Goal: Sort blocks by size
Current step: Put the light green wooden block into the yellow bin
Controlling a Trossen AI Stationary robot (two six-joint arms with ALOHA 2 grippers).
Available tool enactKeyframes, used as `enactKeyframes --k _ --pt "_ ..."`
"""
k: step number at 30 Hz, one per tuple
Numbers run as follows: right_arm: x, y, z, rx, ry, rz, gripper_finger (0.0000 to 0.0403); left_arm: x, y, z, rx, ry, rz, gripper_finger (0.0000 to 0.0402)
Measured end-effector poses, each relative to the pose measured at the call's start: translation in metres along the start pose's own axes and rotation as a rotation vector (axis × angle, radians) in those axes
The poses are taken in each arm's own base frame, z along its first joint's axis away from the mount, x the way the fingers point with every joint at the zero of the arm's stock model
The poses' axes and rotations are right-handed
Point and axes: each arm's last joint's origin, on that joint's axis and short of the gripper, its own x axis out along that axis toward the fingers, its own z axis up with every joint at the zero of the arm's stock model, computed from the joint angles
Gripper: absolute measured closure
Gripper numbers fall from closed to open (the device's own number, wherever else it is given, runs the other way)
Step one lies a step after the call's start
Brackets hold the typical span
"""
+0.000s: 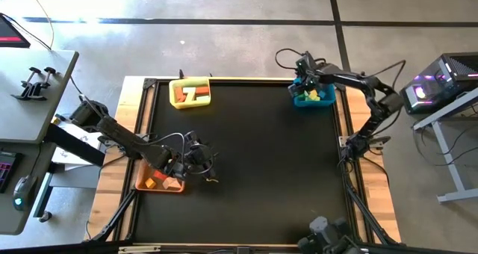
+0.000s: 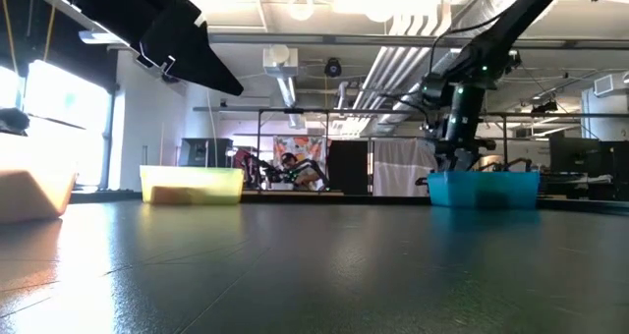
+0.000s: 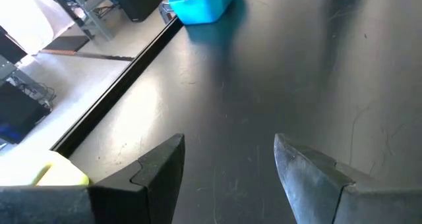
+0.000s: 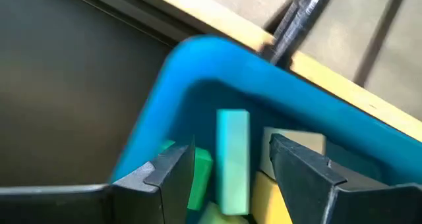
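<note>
My right gripper point(image 1: 305, 85) hangs open over the blue bin point(image 1: 326, 103) at the table's far right corner. In the right wrist view a mint bar point(image 4: 233, 159) lies in the bin between my fingers, with a gap on each side. Green point(image 4: 200, 174), yellow point(image 4: 269, 199) and tan point(image 4: 290, 143) blocks lie around it. My left gripper point(image 1: 211, 164) is open and empty well above the bare table point(image 3: 264, 85), right of the orange bin point(image 1: 143, 185), which holds red, orange and tan blocks point(image 1: 169, 183).
A yellow bin point(image 1: 179, 102) with red and orange blocks point(image 1: 191, 94) stands at the far edge, left of centre. The table's black middle point(image 1: 269, 164) is bare. Wooden borders point(image 1: 381, 209) frame the mat. In the low view the blue bin point(image 2: 482, 189) shows at the right and the yellow bin point(image 2: 192, 185) at the left.
</note>
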Motion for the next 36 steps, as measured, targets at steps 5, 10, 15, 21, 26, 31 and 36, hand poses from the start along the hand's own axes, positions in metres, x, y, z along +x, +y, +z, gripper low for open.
enactKeyframes --k 5,10,15,21,26,31,36 --pt "0.0 -0.001 -0.001 -0.023 0.044 -0.026 0.0211 0.0 0.0 0.0 0.0 0.0 0.0 0.0181" --pt "0.004 -0.006 0.0 -0.005 0.05 -0.013 0.0211 0.0 0.0 0.0 -0.003 0.0 -0.001 0.0181" --pt "0.022 -0.005 0.0 -0.003 0.076 -0.003 0.0211 0.0 0.0 0.0 -0.009 -0.001 -0.001 0.0181" --pt "0.043 -0.001 -0.004 -0.024 0.129 0.035 0.0241 0.0 -0.001 0.0 -0.01 0.004 -0.017 0.0181" --pt "0.044 -0.001 -0.004 -0.03 0.131 0.048 0.0323 0.0 -0.001 0.0 -0.011 0.006 -0.023 0.0181" --pt "0.022 -0.004 -0.004 -0.048 0.096 0.043 0.0349 0.0 -0.001 0.0 -0.011 0.006 -0.023 0.0181" --pt "-0.02 -0.009 -0.001 -0.037 0.002 0.058 0.0349 0.0 -0.001 0.0 -0.011 0.006 -0.023 0.0181"
